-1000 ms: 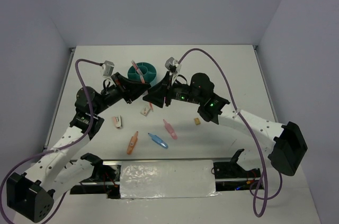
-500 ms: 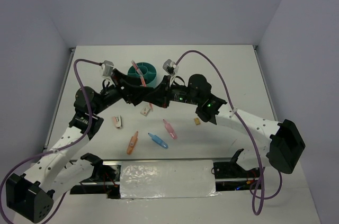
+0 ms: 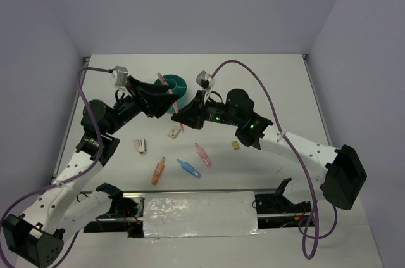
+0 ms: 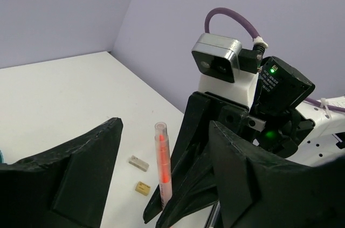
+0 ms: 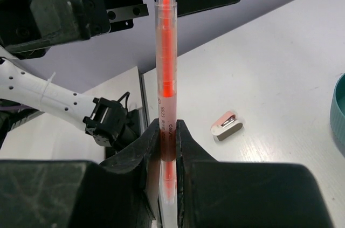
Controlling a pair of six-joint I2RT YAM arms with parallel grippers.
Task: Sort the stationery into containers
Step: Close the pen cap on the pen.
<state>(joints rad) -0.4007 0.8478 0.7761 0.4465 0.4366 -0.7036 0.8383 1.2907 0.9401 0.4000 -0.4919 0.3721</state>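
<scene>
Salmon pen (image 5: 165,77) stands upright in your right gripper (image 5: 167,137), fingers pinched tight on its lower barrel; bottom end sticks out past them. Small print runs along the barrel, too blurred to read. Left gripper (image 4: 164,136) is spread wide w/ nothing held; the pen shows just ahead btwn its fingers, untouched. Teal organiser cup (image 3: 180,84) sits just behind both grippers, partly hidden by the left one. Two eraser blocks (image 4: 139,164) lie on the surface beyond.
</scene>
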